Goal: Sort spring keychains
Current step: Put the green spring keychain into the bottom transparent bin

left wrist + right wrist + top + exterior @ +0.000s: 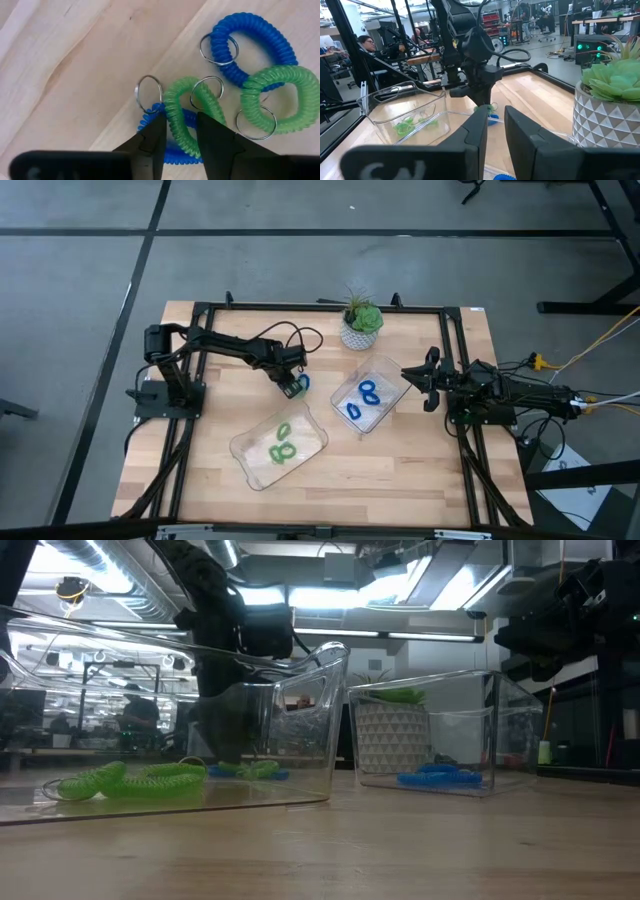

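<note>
Several spring keychains lie in a loose pile on the wood in the left wrist view: a blue one (245,45), a green one (280,100), another green one (175,102), and a blue one (150,116) partly under it. My left gripper (180,116) (293,387) points down onto this pile, closing on the nearer green keychain. My right gripper (495,127) (422,380) hovers level at the table's right, next to the blue tray, fingers a little apart with nothing between them. My left gripper has one side of the green keychain's coiled loop (181,134) between its two fingers, which come from above and point down. The coil runs through the gap along the fingers. The loop's far end and its metal ring (207,92) lie on the table.
A clear tray (250,448) near the front holds green keychains (282,445). A second clear tray (392,378) holds blue ones (365,400). A potted plant (361,325) stands at the far edge. Bare wood lies along the near edge and the left side.
</note>
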Robot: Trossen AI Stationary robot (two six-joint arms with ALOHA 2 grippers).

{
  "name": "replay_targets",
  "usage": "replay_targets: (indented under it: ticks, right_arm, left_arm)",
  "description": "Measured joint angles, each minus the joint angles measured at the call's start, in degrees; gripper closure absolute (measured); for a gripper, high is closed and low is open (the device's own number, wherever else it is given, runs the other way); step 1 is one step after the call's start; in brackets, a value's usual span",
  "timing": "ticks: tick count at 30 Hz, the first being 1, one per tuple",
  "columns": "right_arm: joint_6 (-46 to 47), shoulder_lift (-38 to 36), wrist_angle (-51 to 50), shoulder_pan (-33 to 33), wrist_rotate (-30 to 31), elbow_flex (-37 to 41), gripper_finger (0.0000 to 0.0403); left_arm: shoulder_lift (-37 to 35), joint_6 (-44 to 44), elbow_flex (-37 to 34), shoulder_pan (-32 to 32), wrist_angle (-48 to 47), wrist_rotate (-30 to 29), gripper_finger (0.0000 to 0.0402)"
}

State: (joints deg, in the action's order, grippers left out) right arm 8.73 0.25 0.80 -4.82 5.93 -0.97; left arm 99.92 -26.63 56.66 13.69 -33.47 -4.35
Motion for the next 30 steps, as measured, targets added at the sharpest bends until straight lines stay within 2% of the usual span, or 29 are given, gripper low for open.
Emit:
replay_targets:
  ticks: [12,30]
  right_arm:
    - [0.0,-0.01,0.0,-0.01,0.0,0.0,0.0336]
    - [0.0,-0.02,0.0,0.0,0.0,0.0,0.0336]
  left_arm:
    - [-0.13,0.44,0.02,-0.04,0.09,0.93,0.0377]
    - [-6.15,1.93,0.02,-0.02,-1.22,-0.27,0.0378]
